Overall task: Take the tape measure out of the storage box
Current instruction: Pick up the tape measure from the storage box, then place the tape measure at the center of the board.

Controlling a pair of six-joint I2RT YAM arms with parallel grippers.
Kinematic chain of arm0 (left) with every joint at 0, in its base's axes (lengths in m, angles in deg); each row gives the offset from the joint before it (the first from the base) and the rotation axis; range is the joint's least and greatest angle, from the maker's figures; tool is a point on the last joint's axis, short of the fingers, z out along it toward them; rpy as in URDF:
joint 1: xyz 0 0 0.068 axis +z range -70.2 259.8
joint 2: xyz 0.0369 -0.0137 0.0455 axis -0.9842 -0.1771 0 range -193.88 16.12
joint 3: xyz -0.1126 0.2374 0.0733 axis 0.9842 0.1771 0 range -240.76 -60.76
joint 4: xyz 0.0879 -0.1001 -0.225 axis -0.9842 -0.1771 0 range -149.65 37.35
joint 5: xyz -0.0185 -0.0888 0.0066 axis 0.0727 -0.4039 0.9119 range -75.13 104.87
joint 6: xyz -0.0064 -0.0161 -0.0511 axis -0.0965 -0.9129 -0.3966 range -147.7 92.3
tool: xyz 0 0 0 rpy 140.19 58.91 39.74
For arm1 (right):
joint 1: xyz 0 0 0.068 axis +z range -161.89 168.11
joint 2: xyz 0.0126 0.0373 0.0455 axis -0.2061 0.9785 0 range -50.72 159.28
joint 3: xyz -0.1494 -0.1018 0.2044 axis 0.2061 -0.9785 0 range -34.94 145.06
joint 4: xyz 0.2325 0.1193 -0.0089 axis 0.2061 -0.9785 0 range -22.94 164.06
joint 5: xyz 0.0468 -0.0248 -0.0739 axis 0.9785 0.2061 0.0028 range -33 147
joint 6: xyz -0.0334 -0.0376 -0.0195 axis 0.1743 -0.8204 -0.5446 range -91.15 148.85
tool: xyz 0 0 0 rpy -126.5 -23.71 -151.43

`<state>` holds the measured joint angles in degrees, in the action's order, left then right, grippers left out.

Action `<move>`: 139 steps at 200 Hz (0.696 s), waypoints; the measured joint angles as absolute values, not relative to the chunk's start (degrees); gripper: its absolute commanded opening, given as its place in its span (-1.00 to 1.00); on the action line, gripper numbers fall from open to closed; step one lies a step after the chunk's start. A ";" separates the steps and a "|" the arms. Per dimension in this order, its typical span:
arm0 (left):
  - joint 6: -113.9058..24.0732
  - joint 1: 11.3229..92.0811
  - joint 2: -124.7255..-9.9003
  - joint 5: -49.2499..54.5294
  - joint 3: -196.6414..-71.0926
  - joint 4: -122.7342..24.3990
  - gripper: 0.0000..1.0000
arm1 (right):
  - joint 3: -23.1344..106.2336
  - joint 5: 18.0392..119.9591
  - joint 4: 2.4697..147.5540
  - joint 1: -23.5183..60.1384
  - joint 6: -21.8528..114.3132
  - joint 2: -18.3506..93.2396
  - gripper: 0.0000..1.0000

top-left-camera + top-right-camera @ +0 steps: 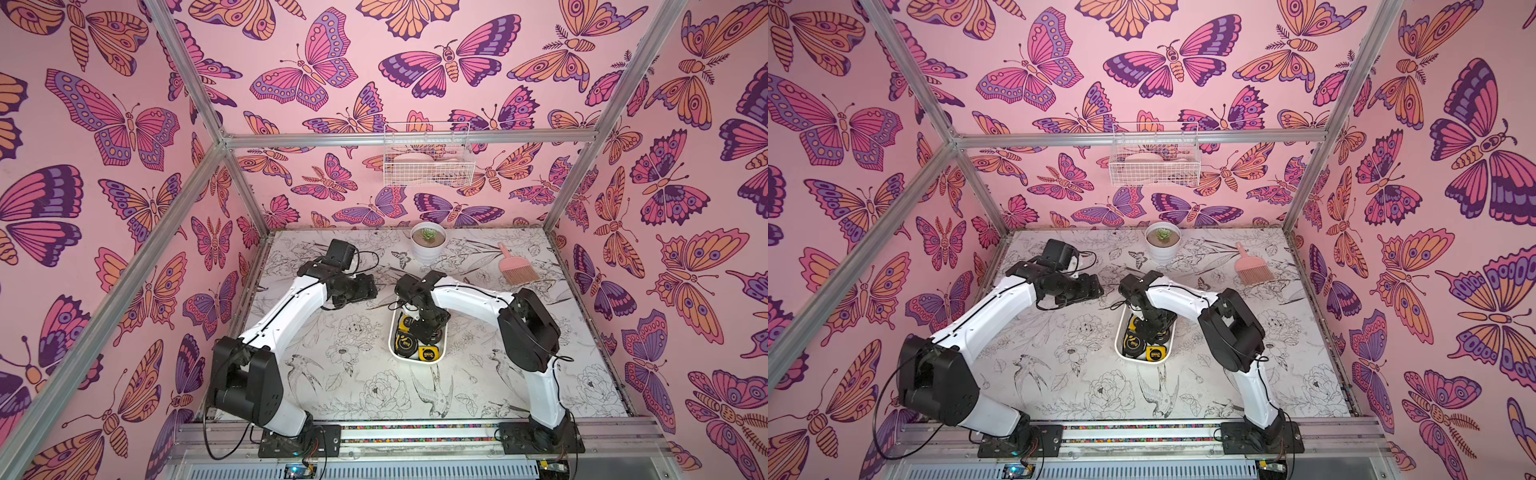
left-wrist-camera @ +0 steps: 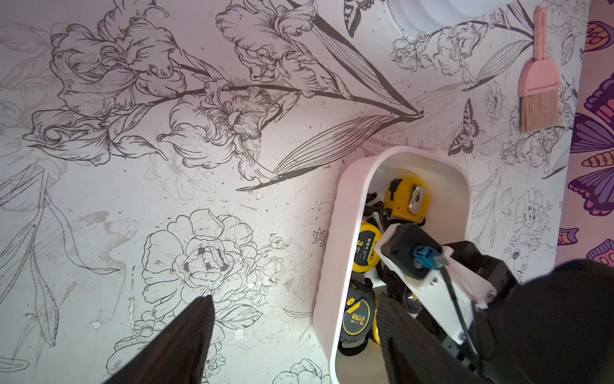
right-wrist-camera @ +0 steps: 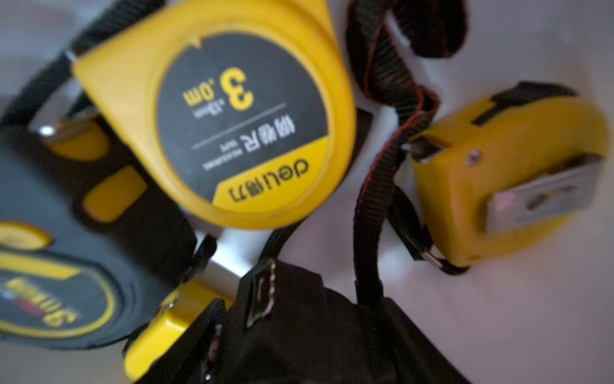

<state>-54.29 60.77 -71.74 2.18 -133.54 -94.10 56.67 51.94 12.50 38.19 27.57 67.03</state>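
Twin units, left arm (image 1: 291, 306) and right arm (image 1: 469, 296), smooth white link shells (image 1: 544, 395), boxy black joint housings (image 1: 249, 382), thin black cables (image 2: 457, 306), black screwed base plates (image 1: 299, 439), left gripper (image 2: 295, 301) fingers (image 2: 186, 342) black, ribbed, right wrist bracket (image 2: 471, 286) white, blue connector (image 2: 422, 258).

Both top views: right jaws hidden under own wrist, down inside storage box (image 1: 415, 360); we cannot tell if they grip anything. Box's far half covered by right arm (image 1: 469, 293). Right wrist view: we see dark shape (image 3: 315, 332) in foreground, too blurred to name; black tape measure (image 3: 66, 292) cut off at edge, label smeared. Left wrist view: box end, plant pot (image 2: 465, 10) cut off by frame. Wire basket (image 1: 428, 174) contents too faint for us to name.
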 measured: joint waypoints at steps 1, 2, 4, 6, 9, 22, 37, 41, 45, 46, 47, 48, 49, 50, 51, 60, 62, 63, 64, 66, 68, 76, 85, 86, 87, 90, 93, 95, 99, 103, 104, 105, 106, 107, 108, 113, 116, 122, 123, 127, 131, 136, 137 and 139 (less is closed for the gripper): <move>-54.29 60.77 -71.74 2.16 -133.56 -94.10 0.66 | 56.72 51.92 12.48 38.19 27.57 66.97 0.05; -54.29 60.77 -71.74 2.12 -133.56 -94.08 0.66 | 56.78 51.87 12.37 38.19 27.57 66.82 0.05; -54.29 60.77 -71.74 2.05 -133.56 -94.04 0.66 | 56.91 51.85 12.22 38.19 27.57 66.62 0.05; -54.29 60.77 -71.74 2.01 -133.56 -94.01 0.66 | 57.00 51.83 12.09 38.19 27.57 66.49 0.05; -54.29 60.77 -71.74 1.90 -133.56 -93.93 0.66 | 57.26 51.79 11.87 38.19 27.57 66.12 0.05; -54.29 60.77 -71.74 1.33 -133.56 -93.45 0.66 | 58.38 51.44 11.36 38.19 27.57 65.05 0.05; -54.29 60.75 -71.74 0.72 -133.56 -92.99 0.66 | 59.38 50.96 11.28 38.19 27.57 64.02 0.05; -54.26 60.75 -71.74 0.65 -133.56 -92.94 0.66 | 59.54 50.80 11.28 38.19 27.57 63.71 0.05; -54.26 60.64 -71.74 0.56 -133.56 -92.90 0.66 | 59.62 50.65 11.25 38.17 27.55 63.45 0.05; -54.26 60.62 -71.74 0.56 -133.56 -92.90 0.66 | 59.64 50.61 11.28 38.17 27.57 63.34 0.05; -54.24 60.62 -71.74 0.52 -133.56 -92.90 0.66 | 59.67 50.59 11.28 38.17 27.57 63.27 0.05; -54.24 60.62 -71.74 0.50 -133.56 -92.92 0.66 | 59.69 50.56 11.28 38.17 27.57 63.17 0.05; -54.24 60.58 -71.76 0.45 -133.56 -92.92 0.66 | 59.71 50.52 11.28 38.17 27.57 63.10 0.05; -54.22 60.58 -71.76 0.43 -133.56 -92.92 0.66 | 59.73 50.48 11.25 38.15 27.57 63.01 0.05; -54.20 60.51 -71.76 0.39 -133.56 -92.92 0.66 | 59.75 50.43 11.23 38.13 27.57 62.95 0.05; -53.98 60.21 -71.83 0.19 -133.58 -92.92 0.66 | 60.04 50.24 11.17 38.06 27.57 62.23 0.05; -53.85 60.08 -71.89 0.08 -133.60 -92.90 0.66 | 60.13 50.17 11.15 38.04 27.57 62.07 0.05; -53.78 60.01 -71.89 0.08 -133.60 -92.92 0.66 | 60.15 50.15 11.12 38.02 27.57 62.03 0.05; -53.76 59.97 -71.91 0.08 -133.62 -92.92 0.65 | 60.24 50.10 11.08 38.02 27.57 61.94 0.05; -53.69 59.83 -72.00 0.04 -133.67 -92.94 0.66 | 60.37 50.08 11.04 38.02 27.57 61.81 0.05; -53.61 59.70 -72.09 -0.09 -133.71 -92.92 0.66 | 60.50 50.04 10.97 37.97 27.57 61.68 0.05; -53.32 58.94 -72.57 -0.31 -133.97 -92.90 0.66 | 61.20 49.89 10.69 37.82 27.57 61.26 0.06; -52.97 58.04 -73.29 -0.51 -134.39 -92.92 0.66 | 62.25 49.65 10.27 37.54 27.57 60.94 0.06; -52.93 57.91 -73.42 -0.55 -134.45 -92.92 0.65 | 62.44 49.58 10.18 37.49 27.57 60.89 0.06; -52.91 57.87 -73.49 -0.57 -134.48 -92.90 0.66 | 62.55 49.56 10.18 37.45 27.55 60.87 0.06; -52.69 57.58 -73.77 -0.64 -134.58 -92.86 0.66 | 62.95 49.47 10.05 37.28 27.57 60.72 0.05; -52.56 57.34 -74.01 -0.70 -134.72 -92.83 0.66 | 63.27 49.43 9.97 37.12 27.57 60.63 0.06; -52.54 57.17 -74.16 -0.77 -134.76 -92.81 0.65 | 63.49 49.38 9.90 36.99 27.55 60.59 0.06; -52.30 56.88 -74.47 -0.84 -134.85 -92.77 0.65 | 63.84 49.30 9.79 36.64 27.57 60.39 0.06; -52.14 56.56 -74.75 -0.92 -135.00 -92.79 0.65 | 64.10 49.30 9.77 36.38 27.57 60.21 0.06; -52.10 56.49 -74.82 -0.94 -135.02 -92.79 0.65 | 64.15 49.30 9.77 36.27 27.57 60.17 0.06; -52.06 56.42 -74.86 -0.97 -135.07 -92.79 0.65 | 64.19 49.27 9.77 36.12 27.57 60.08 0.06; -52.06 56.38 -74.93 -0.99 -135.11 -92.81 0.65 | 64.26 49.30 9.77 35.92 27.57 59.95 0.06; -52.03 56.32 -74.97 -1.01 -135.13 -92.81 0.65 | 64.28 49.32 9.79 35.85 27.57 59.91 0.06; -51.97 56.21 -75.08 -1.08 -135.20 -92.79 0.65 | 64.28 49.32 9.79 35.77 27.59 59.84 0.06; -51.75 55.92 -75.39 -1.16 -135.41 -92.81 0.65 | 64.28 49.38 9.83 35.05 27.59 59.38 0.06; -51.62 55.73 -75.58 -1.23 -135.57 -92.81 0.65 | 64.21 49.34 9.81 34.39 27.61 58.99 0.05; -51.23 55.31 -75.98 -1.25 -135.94 -92.81 0.65 | 63.97 49.40 9.81 33.34 27.74 58.34 0.06; -51.18 55.27 -76.02 -1.25 -135.98 -92.81 0.65 | 63.91 49.38 9.83 33.01 27.79 58.18 0.06; -51.01 55.00 -76.28 -1.27 -136.22 -92.81 0.65 | 63.64 49.38 9.90 32.23 27.85 57.68 0.05; -50.81 54.81 -76.52 -1.29 -136.49 -92.81 0.65 | 63.36 49.34 9.97 31.31 28.00 57.20 0.05; -50.61 54.55 -76.74 -1.29 -136.79 -92.79 0.65 | 62.75 49.34 10.16 29.95 28.16 56.41 0.05; -50.57 54.46 -76.83 -1.32 -136.86 -92.77 0.65 | 62.68 49.34 10.21 29.76 28.20 56.30 0.05; -50.55 54.37 -76.90 -1.34 -136.94 -92.77 0.65 | 62.40 49.38 10.34 29.25 28.27 56.00 0.05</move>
<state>-50.55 54.37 -76.90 -1.34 -136.94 -92.77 62.40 49.38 10.34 29.25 28.27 56.00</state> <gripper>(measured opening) 0.826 0.723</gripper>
